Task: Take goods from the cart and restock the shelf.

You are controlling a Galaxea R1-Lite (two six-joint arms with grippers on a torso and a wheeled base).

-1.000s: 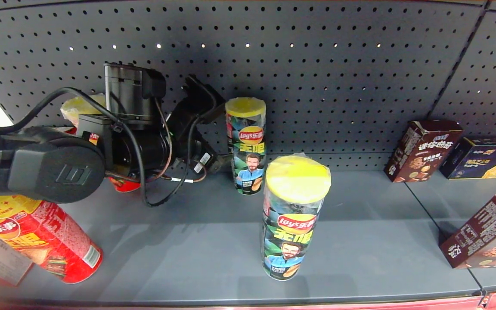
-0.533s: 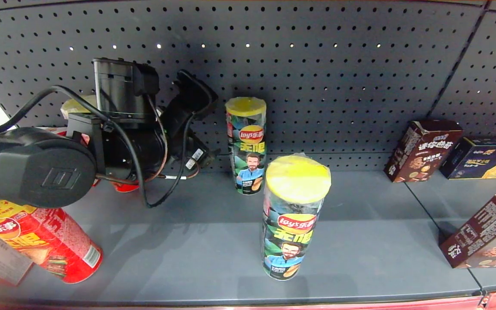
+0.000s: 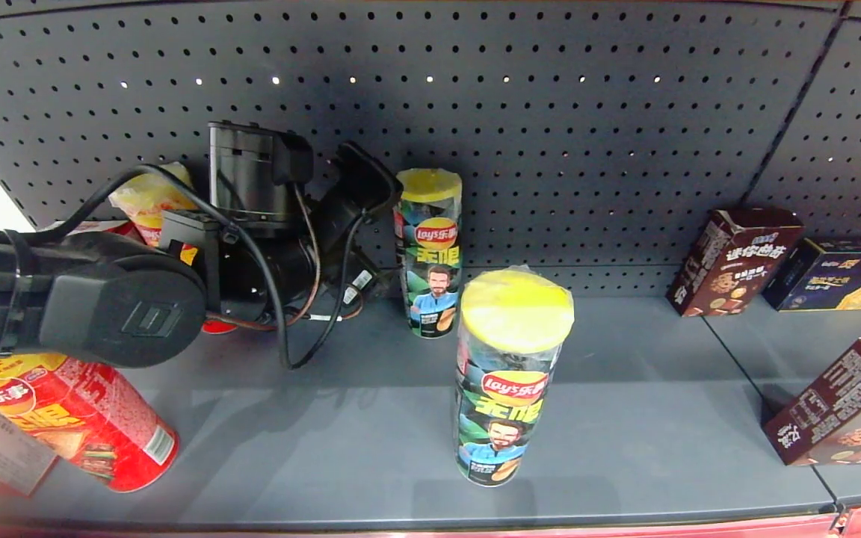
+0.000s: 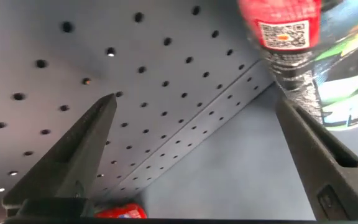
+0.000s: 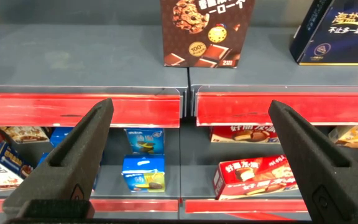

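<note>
Two green chips cans with yellow lids stand upright on the grey shelf [image 3: 647, 388]: one at the back [image 3: 430, 254] against the pegboard, one nearer the front [image 3: 513, 381]. My left gripper [image 3: 369, 233] hangs open just left of the back can, close to it, with nothing between its fingers. In the left wrist view that can [image 4: 328, 74] sits beside one finger [image 4: 319, 155], outside the open left gripper [image 4: 197, 155]. My right gripper [image 5: 191, 155] is open and empty, held in front of a shelf edge below a brown cookie box [image 5: 204, 31].
A red chips can [image 3: 94, 426] lies tilted at the front left; another red can [image 3: 148, 200] stands behind my left arm. Brown boxes [image 3: 729, 258] [image 3: 841, 403] and a dark blue box [image 3: 838, 273] fill the right side. Lower shelves in the right wrist view hold boxed goods [image 5: 145, 171].
My left arm drew back to the left and a little up, then came right and down again, ending close beside the back green can. Its gripper stayed open. The cans kept their places.
</note>
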